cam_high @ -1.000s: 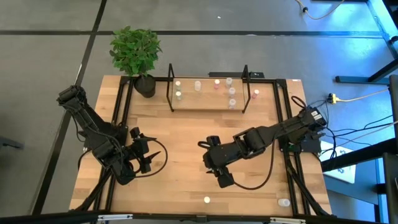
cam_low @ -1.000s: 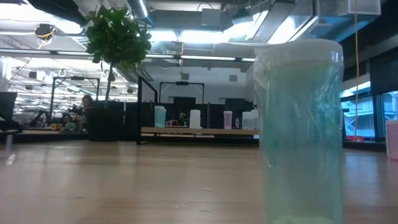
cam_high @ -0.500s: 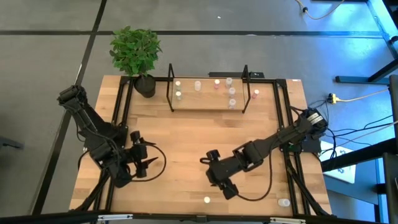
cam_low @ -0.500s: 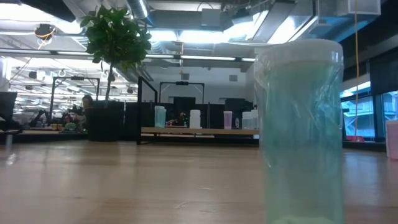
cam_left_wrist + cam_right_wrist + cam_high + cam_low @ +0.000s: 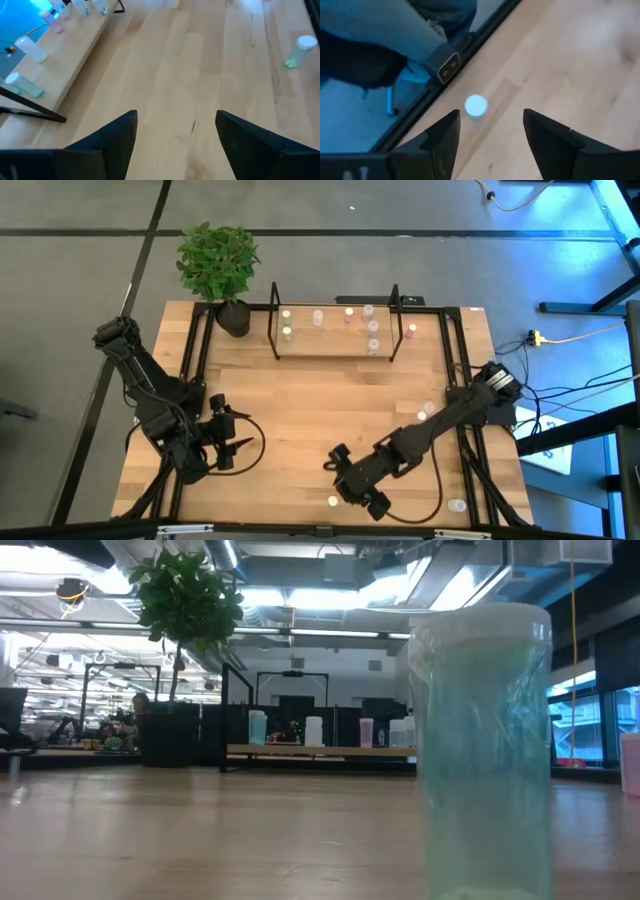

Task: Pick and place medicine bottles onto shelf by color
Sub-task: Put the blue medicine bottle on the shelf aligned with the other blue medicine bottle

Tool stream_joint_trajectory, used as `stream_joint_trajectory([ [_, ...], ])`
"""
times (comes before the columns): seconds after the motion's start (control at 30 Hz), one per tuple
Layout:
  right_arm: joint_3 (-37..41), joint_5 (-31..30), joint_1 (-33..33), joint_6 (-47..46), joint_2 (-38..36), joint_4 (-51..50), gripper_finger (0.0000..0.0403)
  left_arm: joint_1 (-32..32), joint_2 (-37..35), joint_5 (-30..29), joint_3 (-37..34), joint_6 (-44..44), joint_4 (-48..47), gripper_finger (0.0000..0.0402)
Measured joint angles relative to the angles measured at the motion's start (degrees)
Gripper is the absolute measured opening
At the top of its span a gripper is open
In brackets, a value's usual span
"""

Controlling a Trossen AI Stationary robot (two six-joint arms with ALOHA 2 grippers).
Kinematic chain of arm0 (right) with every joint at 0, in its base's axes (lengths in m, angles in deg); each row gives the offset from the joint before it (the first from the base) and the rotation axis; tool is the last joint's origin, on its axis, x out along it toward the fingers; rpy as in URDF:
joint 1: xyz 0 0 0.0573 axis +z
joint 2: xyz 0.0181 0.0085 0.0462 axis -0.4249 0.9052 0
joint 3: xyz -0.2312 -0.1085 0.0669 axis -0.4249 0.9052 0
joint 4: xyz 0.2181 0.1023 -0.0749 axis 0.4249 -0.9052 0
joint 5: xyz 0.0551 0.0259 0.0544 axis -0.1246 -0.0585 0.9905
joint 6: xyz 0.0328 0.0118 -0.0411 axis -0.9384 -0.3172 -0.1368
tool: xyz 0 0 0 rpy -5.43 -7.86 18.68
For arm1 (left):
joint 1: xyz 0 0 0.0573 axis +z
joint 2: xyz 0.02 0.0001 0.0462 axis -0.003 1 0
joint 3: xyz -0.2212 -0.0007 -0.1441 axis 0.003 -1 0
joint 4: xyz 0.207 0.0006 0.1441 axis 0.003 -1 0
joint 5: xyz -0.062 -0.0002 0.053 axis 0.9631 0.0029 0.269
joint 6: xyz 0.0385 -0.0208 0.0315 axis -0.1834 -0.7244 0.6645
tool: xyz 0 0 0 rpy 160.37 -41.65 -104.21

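The medicine bottle, a small pale translucent cylinder with a whitish cap (image 5: 332, 501), stands alone near the front edge of the light wooden worktop (image 5: 300, 400), and it is just in front of my right hand (image 5: 362, 498). In my right wrist view I see the same bottle from above as a pale round cap (image 5: 476, 105), a little ahead of my two dark fingers (image 5: 440, 137) and close to the black frame at the worktop's edge. I hold this hand well open and empty, with the gap between the fingers turned toward the bottle, because I judge the next step is to bring the fingers to both sides of it and close. The bottle is much smaller than the hand, so I think I must center it carefully, or one finger may push it over.

My left hand (image 5: 222, 442) waits over its own side of the worktop, also open and holding nothing. Far beyond both hands is the light wooden shelf in a thin black wire frame (image 5: 330, 345), where several small bottles already stand. Another clear bottle (image 5: 456, 505) is beside my right arm near the front corner, and two more (image 5: 426, 415) are near the arm's middle. In the low view one bottle (image 5: 486, 750) fills the front.
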Motion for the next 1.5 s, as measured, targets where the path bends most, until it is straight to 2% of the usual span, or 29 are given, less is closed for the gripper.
stream_joint_trajectory([
  [0.1,0.0,-0.7,0.9,3.8,2.7,3.0,0.0220,0.0,0.0,-0.1,0.0,0.0,1.0,0.0263],
  [0.4,0.0,-0.4,-0.5,6.9,8.2,5.8,0.0220,0.0,0.0,0.5,0.0,0.0,1.8,0.0263],
  [0.53,0.0,2.8,-0.8,6.9,8.6,6.9,0.0220,0.0,0.0,0.7,0.0,0.0,1.8,0.0263],
  [0.67,0.0,3.7,-0.7,6.8,8.6,7.7,0.0220,0.0,0.0,0.7,0.0,0.0,1.7,0.0263],
  [1.13,0.0,3.6,0.5,4.6,8.6,7.2,0.0220,0.0,0.0,2.9,0.0,1.6,3.4,0.0263],
  [1.37,0.0,3.5,0.8,6.9,8.6,7.3,0.0220,0.0,0.0,2.9,0.0,1.6,3.4,0.0263],
  [1.5,-0.1,0.4,0.8,7.0,9.3,7.5,0.0220,0.0,0.0,2.9,0.0,1.6,3.4,0.0263],
])
